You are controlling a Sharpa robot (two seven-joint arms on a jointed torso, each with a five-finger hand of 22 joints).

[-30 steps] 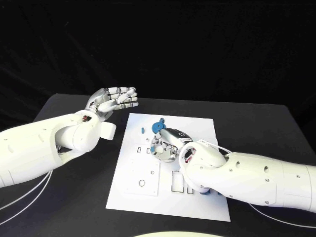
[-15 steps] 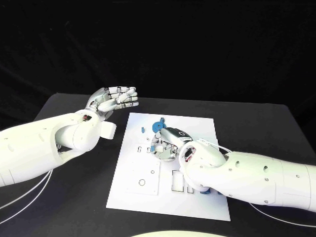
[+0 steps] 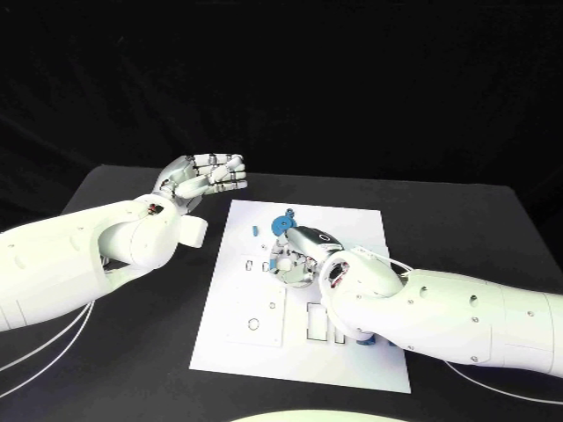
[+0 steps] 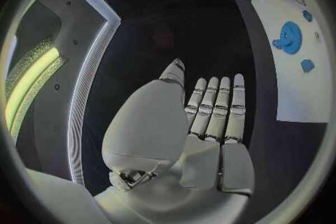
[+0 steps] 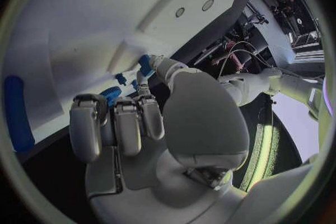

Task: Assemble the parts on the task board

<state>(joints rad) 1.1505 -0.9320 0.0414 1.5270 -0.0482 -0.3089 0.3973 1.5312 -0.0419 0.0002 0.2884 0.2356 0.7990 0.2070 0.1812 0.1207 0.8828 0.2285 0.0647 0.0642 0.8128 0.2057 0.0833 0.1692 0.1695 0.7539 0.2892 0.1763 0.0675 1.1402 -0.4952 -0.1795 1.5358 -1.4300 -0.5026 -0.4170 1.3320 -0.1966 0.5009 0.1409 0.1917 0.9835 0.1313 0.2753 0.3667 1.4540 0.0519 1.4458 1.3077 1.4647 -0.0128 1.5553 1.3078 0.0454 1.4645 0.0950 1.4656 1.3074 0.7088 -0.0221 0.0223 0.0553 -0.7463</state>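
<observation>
The white task board (image 3: 295, 338) lies in the middle of the black table. My right hand (image 3: 302, 256) hovers over the board's middle with its fingers curled in. Its thumb and a finger pinch a small blue part (image 5: 145, 64) above the board (image 5: 63, 22). A blue gear (image 3: 281, 223) stands on the board just beyond that hand, with a small blue piece (image 3: 252, 232) beside it. The gear (image 4: 289, 37) is also visible from the left wrist. My left hand (image 3: 209, 177) hovers above the table off the board's far left corner, fingers (image 4: 213, 105) stretched out side by side, holding nothing.
A blue bar (image 3: 364, 341) lies on the board under my right forearm and appears again beside the right hand (image 5: 17, 112). The board has several cut-out slots (image 3: 316, 323) and holes (image 3: 254, 324). Bare black table (image 3: 485, 229) surrounds the board.
My right hand has kept still over the board. The left hand has kept still.
</observation>
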